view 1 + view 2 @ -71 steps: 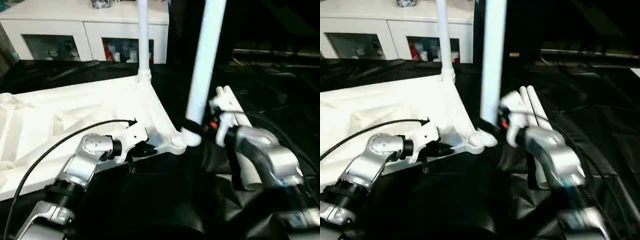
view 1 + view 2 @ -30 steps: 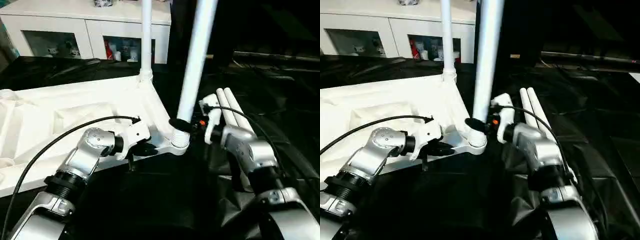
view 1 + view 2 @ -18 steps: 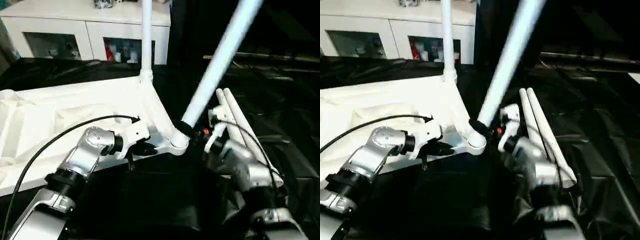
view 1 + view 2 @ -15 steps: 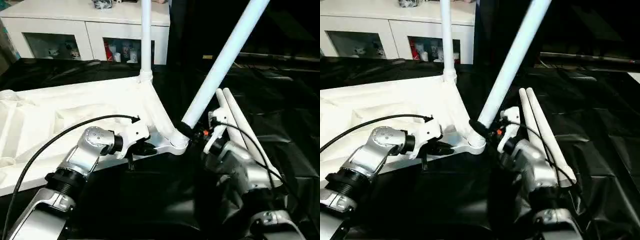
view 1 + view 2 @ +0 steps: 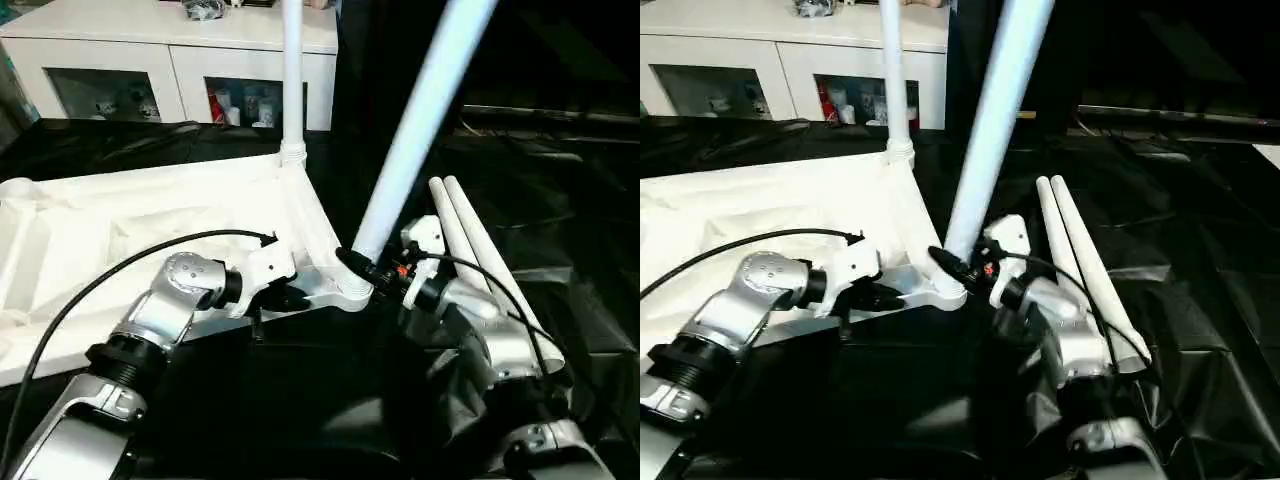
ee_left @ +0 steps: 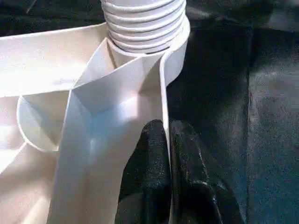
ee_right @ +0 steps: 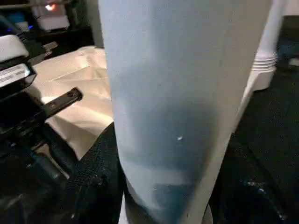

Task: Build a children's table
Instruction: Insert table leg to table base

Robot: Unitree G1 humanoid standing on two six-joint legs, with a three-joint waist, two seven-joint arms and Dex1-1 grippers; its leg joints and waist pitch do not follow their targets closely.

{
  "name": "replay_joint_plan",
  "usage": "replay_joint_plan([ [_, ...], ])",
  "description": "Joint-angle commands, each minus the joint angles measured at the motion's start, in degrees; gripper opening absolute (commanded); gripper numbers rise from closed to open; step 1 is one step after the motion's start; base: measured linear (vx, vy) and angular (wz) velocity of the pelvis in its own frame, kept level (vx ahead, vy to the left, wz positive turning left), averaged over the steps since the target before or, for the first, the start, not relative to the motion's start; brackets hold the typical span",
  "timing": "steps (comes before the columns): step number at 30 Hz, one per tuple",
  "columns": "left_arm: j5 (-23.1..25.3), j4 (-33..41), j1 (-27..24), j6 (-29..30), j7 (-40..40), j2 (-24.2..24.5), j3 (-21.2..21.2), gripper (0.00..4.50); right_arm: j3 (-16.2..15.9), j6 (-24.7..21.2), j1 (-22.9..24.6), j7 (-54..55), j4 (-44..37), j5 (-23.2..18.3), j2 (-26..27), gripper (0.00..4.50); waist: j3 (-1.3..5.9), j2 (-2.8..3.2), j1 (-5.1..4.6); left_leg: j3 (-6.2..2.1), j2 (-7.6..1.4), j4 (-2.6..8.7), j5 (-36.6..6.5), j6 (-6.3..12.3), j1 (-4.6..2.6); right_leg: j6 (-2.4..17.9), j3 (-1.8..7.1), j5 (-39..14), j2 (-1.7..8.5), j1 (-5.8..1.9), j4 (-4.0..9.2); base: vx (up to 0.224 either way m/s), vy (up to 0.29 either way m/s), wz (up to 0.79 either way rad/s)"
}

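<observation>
1. Two grippers work at the near corner socket (image 5: 352,292) of the white tabletop (image 5: 150,230), which lies upside down on the black-covered table (image 5: 1200,290), ribbed underside up.
2. Left gripper (image 6: 164,140): its black fingers are pressed together, pinching the tabletop's thin edge wall just beside that socket.
3. Right gripper (image 5: 358,266): its fingers clasp the foot of a long white leg (image 5: 415,140) right at the socket's mouth; the leg leans up and away from the tabletop, not upright.
4. Threaded end of that leg (image 6: 142,21) sits in the socket, its ridges showing above the rim.
5. Another leg (image 5: 292,75) stands upright in the far corner socket, beyond the near one.
6. Two spare legs (image 5: 1080,265) lie side by side on the black cover, just right of the near socket.
7. White cabinet (image 5: 170,55) with glass doors stands behind the tabletop.
</observation>
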State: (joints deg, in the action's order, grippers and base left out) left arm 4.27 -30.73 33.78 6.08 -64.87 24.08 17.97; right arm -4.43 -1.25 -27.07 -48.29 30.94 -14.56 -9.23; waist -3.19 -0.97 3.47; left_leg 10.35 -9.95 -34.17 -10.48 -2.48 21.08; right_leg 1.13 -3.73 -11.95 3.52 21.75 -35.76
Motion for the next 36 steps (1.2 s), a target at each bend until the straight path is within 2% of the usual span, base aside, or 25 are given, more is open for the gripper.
replay_joint_plan([
  [1,1.6,-0.5,0.6,-0.5,-0.3,0.3,1.8,0.0,-3.5,-4.1,1.7,-3.0,2.9,2.2,-0.4,1.89,3.05,0.41,-0.11,-1.72,-3.94,4.93,-17.1,-0.49,-0.98,11.5,3.62,-17.8,5.71,-1.41,5.47,0.0,0.0,0.0],
  [5,1.4,-0.7,0.6,-1.6,-0.7,0.4,1.9,0.0,-4.1,-5.0,1.9,-5.1,3.3,1.9,-1.3,1.89,3.16,0.45,-0.08,-1.64,-3.99,4.94,-16.0,-0.27,-0.97,12.2,3.61,-15.2,5.65,-1.46,5.27,0.0,0.0,0.0],
  [9,-0.8,0.6,-0.7,-7.1,-7.4,1.6,3.0,0.0,-5.8,-5.2,3.4,-10.0,3.1,1.8,-3.0,1.89,3.32,0.63,-0.01,-1.62,-4.03,5.01,-15.5,0.05,-0.95,12.6,3.54,-12.4,5.5,-1.68,5.09,0.0,0.0,0.0],
  [13,-3.7,3.1,-1.9,-6.4,-13.6,2.6,3.4,0.0,-7.0,-5.8,4.4,-13.6,1.8,1.7,-4.1,1.89,3.42,0.82,-0.13,-1.61,-4.21,5.34,-16.3,-0.15,-1.0,13.4,3.39,-10.2,5.4,-1.91,4.93,0.0,0.0,0.0],
  [14,-4.1,3.6,-2.0,-5.8,-14.7,2.9,3.5,0.0,-7.5,-5.9,4.7,-14.5,1.4,1.8,-4.5,1.89,3.36,1.06,-0.2,-1.6,-4.23,5.43,-17.5,-0.51,-1.32,13.5,3.39,-10.6,5.27,-1.62,4.95,0.0,0.0,0.0],
  [19,-4.4,2.8,-1.6,-7.1,-16.0,3.4,3.6,0.0,-8.5,-6.2,5.7,-17.0,0.6,2.0,-5.4,1.89,3.23,0.79,-0.2,-1.62,-4.13,5.45,-19.9,-1.34,-1.5,13.2,3.52,-14.4,5.52,-1.59,5.44,0.0,0.0,0.0],
  [20,-4.5,2.5,-1.4,-7.2,-15.9,3.3,3.5,0.0,-8.7,-6.1,6.1,-17.4,0.5,2.1,-5.6,1.89,3.24,0.61,-0.12,-1.61,-4.15,5.45,-19.7,-1.21,-1.45,13.1,3.59,-14.9,5.59,-1.6,5.54,0.0,0.0,0.0],
  [21,-4.4,2.4,-1.4,-7.2,-15.8,3.3,3.5,0.0,-8.7,-6.0,6.1,-17.3,0.6,2.1,-5.5,1.89,3.26,0.7,-0.06,-1.66,-4.21,5.47,-19.4,-1.22,-1.48,13.0,3.6,-14.9,5.64,-1.59,5.51,0.0,0.0,0.0],
  [24,-3.5,1.2,-0.9,-7.9,-13.7,2.9,3.0,0.0,-8.1,-5.5,6.2,-16.0,1.9,2.5,-5.1,1.89,3.2,0.72,-0.08,-1.72,-4.24,5.57,-20.3,-1.61,-1.63,12.7,3.57,-15.9,5.59,-1.39,5.66,0.0,0.0,0.0],
  [26,-2.6,-0.3,-0.3,-7.8,-10.7,2.1,2.3,0.0,-6.3,-4.7,5.4,-12.3,4.4,2.8,-4.1,1.89,2.98,0.74,-0.22,-1.78,-4.18,5.61,-21.9,-2.08,-1.67,12.4,3.61,-18.3,5.71,-1.19,5.87,0.0,0.0,0.0],
  [27,-2.2,-0.9,0.0,-7.6,-9.4,1.8,2.1,0.0,-5.5,-4.6,5.0,-10.9,5.4,2.7,-3.7,1.89,2.73,0.75,-0.21,-1.87,-4.18,5.7,-23.3,-2.28,-1.85,12.1,3.58,-20.5,5.73,-1.02,6.14,0.0,0.0,0.0],
  [28,-1.4,-2.6,0.8,-7.1,-6.9,1.1,1.6,0.0,-4.3,-3.6,3.9,-7.5,7.9,3.1,-3.1,1.89,2.36,0.66,-0.35,-2.03,-4.01,5.54,-26.8,-2.75,-2.38,10.7,3.56,-27.0,5.95,-0.56,6.85,0.0,0.0,0.0],
  [29,-0.9,-3.8,1.3,-6.4,-4.9,0.6,1.3,0.0,-3.3,-2.9,3.3,-5.4,9.4,3.2,-2.7,1.89,2.12,0.72,-0.47,-2.21,-3.96,5.36,-29.0,-3.23,-2.82,9.9,3.49,-30.6,6.05,-0.17,7.2,0.0,0.0,0.0],
  [30,-0.5,-5.5,2.1,-5.7,-2.1,-0.3,0.6,0.0,-2.0,-2.3,2.2,-1.3,11.8,3.5,-2.1,1.89,2.05,0.57,-0.54,-2.56,-3.74,5.18,-31.3,-3.65,-3.46,7.9,3.23,-36.3,6.14,0.22,7.86,-0.059,0.001,0.0],
  [31,-0.4,-7.3,3.1,-4.3,1.0,-1.5,-0.4,0.0,-0.9,-1.5,0.9,3.4,14.2,4.1,-1.3,1.89,2.02,0.6,-0.71,-2.89,-3.72,5.18,-32.4,-3.93,-3.65,6.4,2.97,-38.9,6.24,0.35,8.27,-0.063,0.01,-0.04],
  [32,-0.4,-8.1,3.6,-3.4,2.6,-2.1,-0.9,0.0,-0.4,-1.1,0.3,5.8,15.4,4.4,-1.0,1.89,2.02,0.6,-0.87,-3.1,-3.75,5.27,-32.8,-4.16,-3.46,5.8,2.76,-39.5,6.23,0.18,8.3,-0.063,0.01,-0.04],
  [33,-0.2,-8.9,4.0,-2.9,4.4,-2.7,-1.3,0.0,0.2,-0.7,-0.2,8.1,16.5,4.6,-0.6,1.89,1.88,0.8,-1.25,-3.35,-3.69,5.38,-34.5,-4.56,-3.58,4.6,2.15,-40.7,6.07,0.32,8.68,-0.075,0.021,-0.1],
  [34,0.3,-10.0,4.7,-2.6,7.0,-3.5,-1.6,0.0,0.8,0.1,-0.9,11.8,17.7,5.1,-0.1,1.89,1.91,0.92,-1.58,-3.76,-3.71,5.58,-36.6,-4.82,-3.55,4.0,1.54,-40.5,5.97,0.05,8.82,-0.069,0.034,-0.14],
  [35,0.9,-11.2,5.4,-2.0,9.9,-4.5,-1.9,0.0,1.0,1.0,-1.6,16.3,19.0,6.2,0.2,1.89,2.06,1.12,-2.15,-4.17,-3.82,6.17,-38.2,-5.18,-3.02,3.9,0.99,-38.4,5.93,-0.67,8.73,-0.069,0.034,-0.14],
  [36,1.4,-12.5,6.1,-1.2,13.3,-5.7,-2.2,0.0,1.4,2.3,-2.2,19.7,20.2,6.9,0.8,1.89,1.94,1.38,-2.37,-4.31,-3.89,6.46,-39.4,-5.4,-2.85,3.9,0.66,-37.3,5.7,-0.76,8.69,-0.061,0.047,-0.16],
])
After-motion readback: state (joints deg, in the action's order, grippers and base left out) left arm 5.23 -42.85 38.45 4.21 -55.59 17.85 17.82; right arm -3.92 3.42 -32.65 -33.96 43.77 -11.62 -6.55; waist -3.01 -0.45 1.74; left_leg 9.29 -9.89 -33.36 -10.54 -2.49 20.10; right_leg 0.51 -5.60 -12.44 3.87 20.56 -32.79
